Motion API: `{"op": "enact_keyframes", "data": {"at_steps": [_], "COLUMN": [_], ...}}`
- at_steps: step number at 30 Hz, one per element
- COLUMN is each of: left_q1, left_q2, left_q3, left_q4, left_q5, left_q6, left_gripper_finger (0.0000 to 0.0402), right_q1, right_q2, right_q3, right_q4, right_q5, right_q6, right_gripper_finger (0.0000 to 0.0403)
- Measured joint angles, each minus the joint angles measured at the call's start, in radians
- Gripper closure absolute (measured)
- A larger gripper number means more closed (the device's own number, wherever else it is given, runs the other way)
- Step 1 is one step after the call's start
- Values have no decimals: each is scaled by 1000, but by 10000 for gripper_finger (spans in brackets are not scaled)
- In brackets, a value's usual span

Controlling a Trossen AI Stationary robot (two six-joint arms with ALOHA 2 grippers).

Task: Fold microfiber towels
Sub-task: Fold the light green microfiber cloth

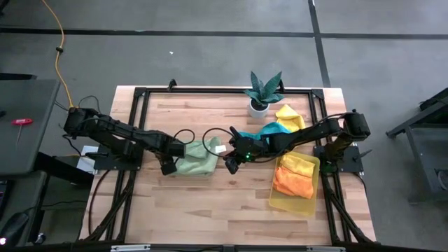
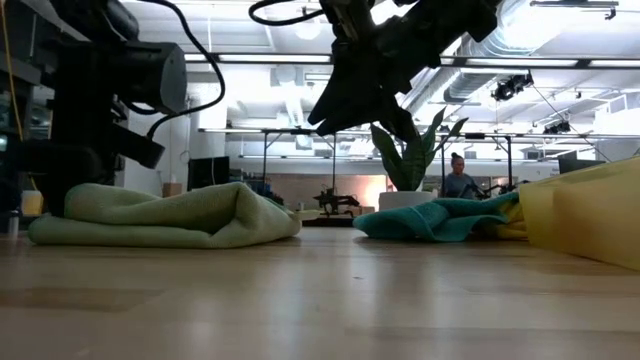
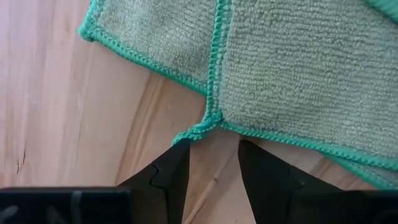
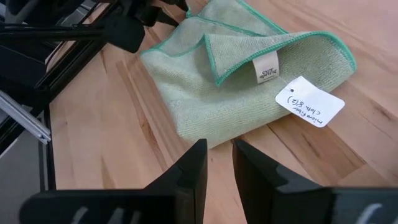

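Now the pale green towel (image 1: pixel 197 164) is seen folded at mid-table, with the left gripper (image 1: pixel 168 168) at its edge, jaws narrowly parted and empty. Only from the right wrist are a sewn label and a handwritten paper tag (image 4: pixel 310 101) revealed. A looped pile and teal stitched hem are shown close up. The right gripper (image 1: pixel 232 165) hovers nearby, jaws narrow, holding nothing.

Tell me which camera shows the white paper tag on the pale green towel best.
The right wrist view: the white paper tag lies flat by the pale green towel, handwriting visible. The high view shows a small white speck. The low and left wrist views don't show it.
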Motion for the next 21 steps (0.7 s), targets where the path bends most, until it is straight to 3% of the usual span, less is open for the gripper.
{"op": "enact_keyframes", "data": {"at_steps": [4, 9, 11, 21], "left_q1": [0, -1, 4, 42], "left_q2": [-2, -21, -40, -82], "left_q3": [-2, 9, 25, 113], "left_q4": [8, 24, 32, -37], "left_q5": [-1, -4, -67, -62], "left_q6": [22, 21, 22, 156], "left_gripper_finger": [300, 391, 391, 401], "right_q1": [0, 0, 0, 0], "right_q2": [0, 0, 0, 0], "right_q3": [0, 0, 0, 0], "right_q4": [0, 1, 0, 4], "right_q5": [0, -1, -1, -2], "right_q6": [-8, -19, -19, -18], "right_gripper_finger": [334, 334, 334, 334]}}
